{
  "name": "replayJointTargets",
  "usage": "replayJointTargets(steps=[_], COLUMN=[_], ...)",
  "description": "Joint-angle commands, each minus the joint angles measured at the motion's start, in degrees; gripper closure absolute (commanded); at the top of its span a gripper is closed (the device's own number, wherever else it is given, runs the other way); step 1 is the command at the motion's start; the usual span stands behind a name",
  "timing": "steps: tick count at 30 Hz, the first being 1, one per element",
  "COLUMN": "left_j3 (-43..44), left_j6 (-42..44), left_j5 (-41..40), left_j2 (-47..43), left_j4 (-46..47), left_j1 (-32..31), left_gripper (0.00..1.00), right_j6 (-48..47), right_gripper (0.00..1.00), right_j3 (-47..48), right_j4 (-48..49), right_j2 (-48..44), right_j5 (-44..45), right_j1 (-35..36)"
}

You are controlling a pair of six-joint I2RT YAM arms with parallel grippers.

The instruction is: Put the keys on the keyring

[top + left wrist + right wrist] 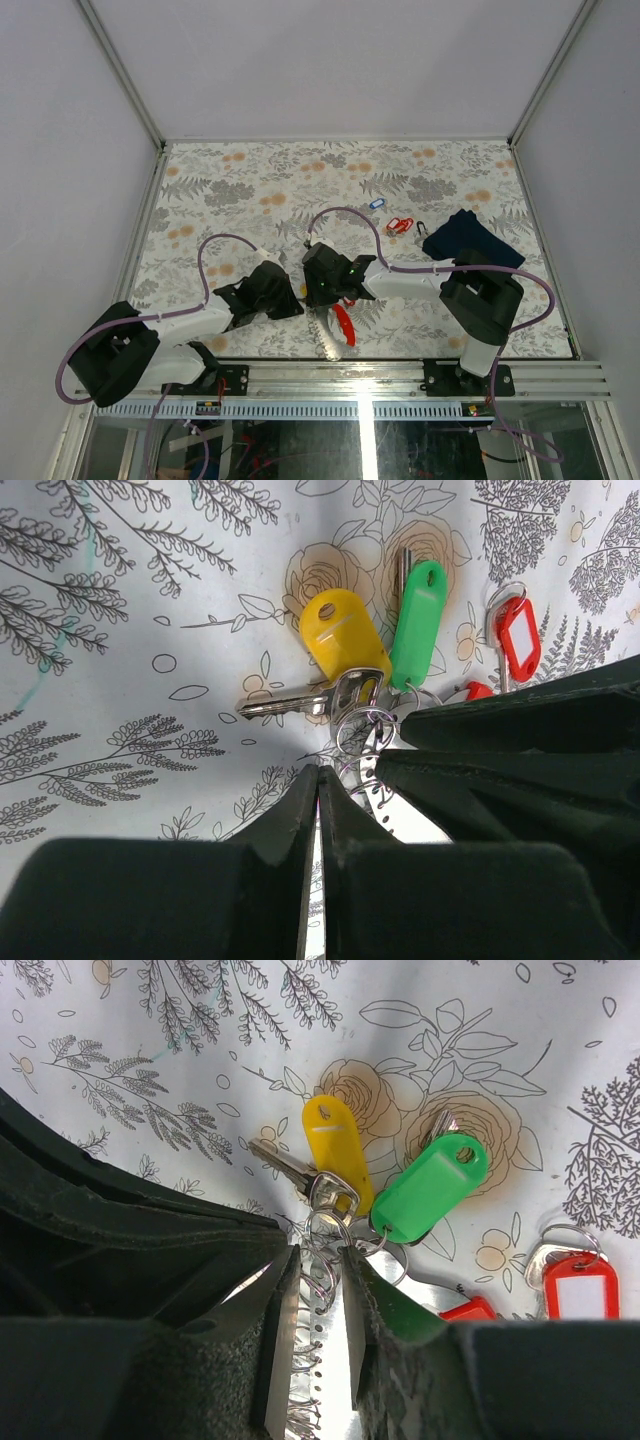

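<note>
left tool (318, 785) closed tight | right tool (318, 1260) part open at keyring (320, 1360) | yellow key (335, 1155) at 12 o'clock, green key (430, 1188) at 1

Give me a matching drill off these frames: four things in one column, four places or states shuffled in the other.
Things:
1. yellow tag
2. blue tag
3. cloth
4. left gripper

Places or states:
A. shut
B. dark navy, at far right
C. right beside the green tag
D. lying loose by the red tags, toward the far side

Pairs: 1-C, 2-D, 3-B, 4-A
</note>
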Motion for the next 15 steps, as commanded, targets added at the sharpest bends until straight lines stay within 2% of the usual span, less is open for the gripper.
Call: replayJointTargets(steps=[1, 15], left_j3=[0.4, 0.3], left_j6=[0.0, 0.3], left_j5=[-1.3, -0.7], left_j2=[1.0, 3.0], left_j4=[0.7, 1.7], left_j1=[0.4, 0.4], left_gripper=[1.00, 1.00], right_j6=[-0.3, 0.0], right_gripper=[0.69, 0.71], right_j3=[0.5, 0.3], right_j4=[-0.4, 1.1], right_j2=[0.8, 1.7], right_j5=[1.1, -2.0], right_j1=[-0.5, -0.4])
